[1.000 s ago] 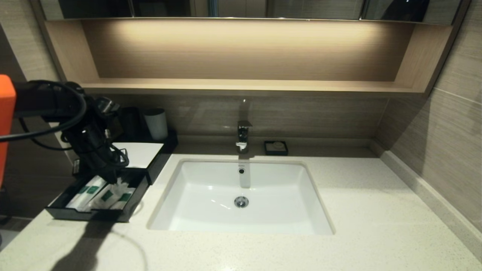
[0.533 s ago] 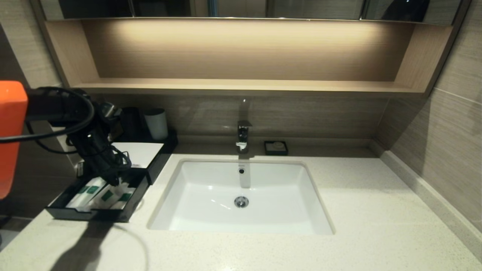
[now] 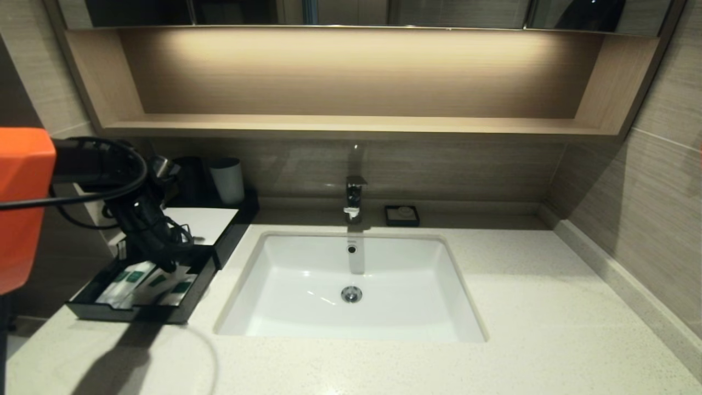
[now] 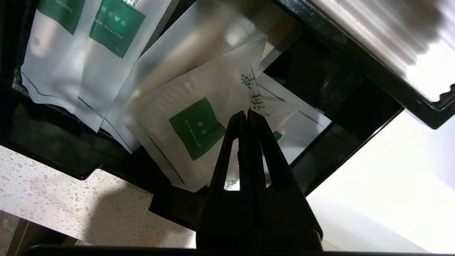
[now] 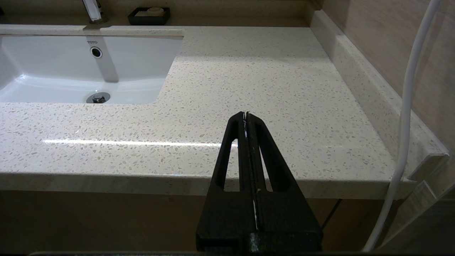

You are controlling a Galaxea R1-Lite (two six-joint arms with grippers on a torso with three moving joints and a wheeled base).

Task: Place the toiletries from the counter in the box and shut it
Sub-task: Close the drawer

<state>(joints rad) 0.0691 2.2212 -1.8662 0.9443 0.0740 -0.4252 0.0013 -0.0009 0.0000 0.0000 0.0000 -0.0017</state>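
The black box [image 3: 205, 222] with its white top stands at the counter's [image 3: 548, 307] far left, and its drawer [image 3: 131, 314] is pulled out. Several frosted sachets with green labels lie in the drawer [image 3: 131, 277]. The left wrist view shows two long ones side by side [image 4: 106, 42] and a short wide one [image 4: 185, 135] lying over others. My left gripper [image 3: 169, 266] is shut and empty. It presses down on the short sachet at the drawer's back right, shown in its own view [image 4: 247, 113]. My right gripper [image 5: 246, 113] is shut and empty before the counter's right front edge.
The white sink [image 3: 307, 263] lies right of the drawer, with a tap [image 3: 355, 197] behind it. A small black soap dish [image 3: 402, 215] stands by the tap. Two cups [image 3: 227, 180] stand on a black tray behind the box. A wooden shelf [image 3: 351, 123] runs above.
My left arm has swung further into the head view and lower. Its gripper has shifted slightly right over the drawer's back part. The short sachet under it has been pressed flatter.
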